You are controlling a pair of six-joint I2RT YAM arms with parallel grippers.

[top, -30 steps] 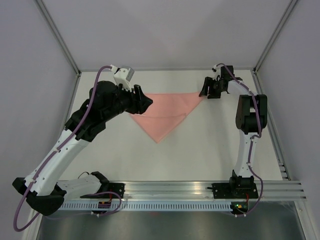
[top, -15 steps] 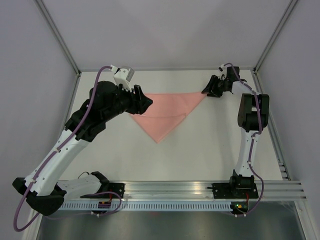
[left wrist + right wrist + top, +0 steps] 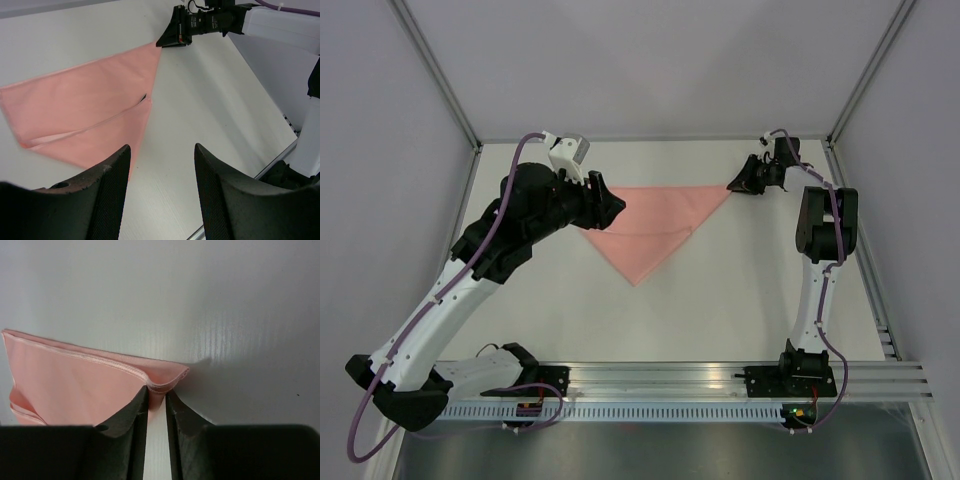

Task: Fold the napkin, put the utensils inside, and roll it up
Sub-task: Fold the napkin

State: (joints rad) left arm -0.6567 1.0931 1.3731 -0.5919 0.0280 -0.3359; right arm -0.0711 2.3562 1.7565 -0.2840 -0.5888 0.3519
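Observation:
The salmon-pink napkin lies folded into a triangle at the back middle of the white table, its point toward the arms. My right gripper is low at the napkin's right corner. In the right wrist view its fingers pinch the hemmed corner of the napkin, which bulges up between the tips. My left gripper hangs over the napkin's left end, open, with only bare table between its fingers; the napkin lies beyond them. The dark end of a utensil peeks out of the napkin's fold at its right edge.
Grey walls with metal corner posts enclose the table at the back and both sides. A metal rail carrying the arm bases runs along the near edge. The right arm's gripper shows at the top of the left wrist view.
My right gripper moved back and right to the napkin's right corner and closed on it. The left arm and the napkin have stayed put.

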